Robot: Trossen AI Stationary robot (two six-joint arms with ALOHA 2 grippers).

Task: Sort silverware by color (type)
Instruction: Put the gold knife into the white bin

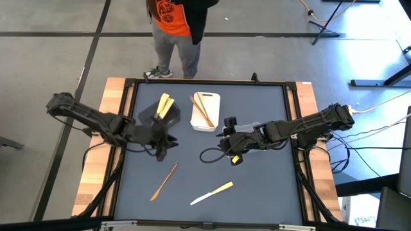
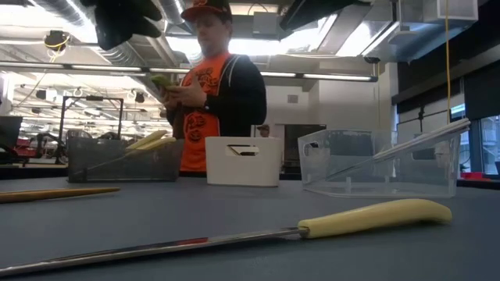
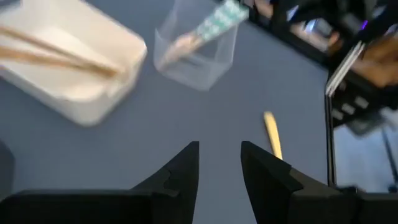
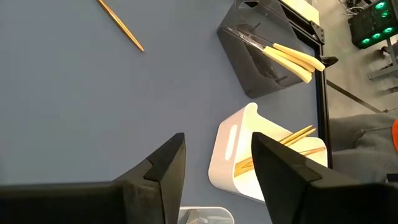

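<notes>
yellow-handled knife (image 2: pixel 234 238) lies loose beside orange-brown utensil (image 1: pixel 164 181).

Partly legible text on a white sign in high cam's bottom-right corner; otherwise only an unreadable dark print on the person's orange shirt (image 2: pixel 205 86)

high cam straight down on whole table (image 1: pixel 192 160); low cam at tabletop level, close to knife (image 2: pixel 234 234), facing room; wrist cams look past own fingers, both catch white tray (image 4: pixel 236 155)
</notes>
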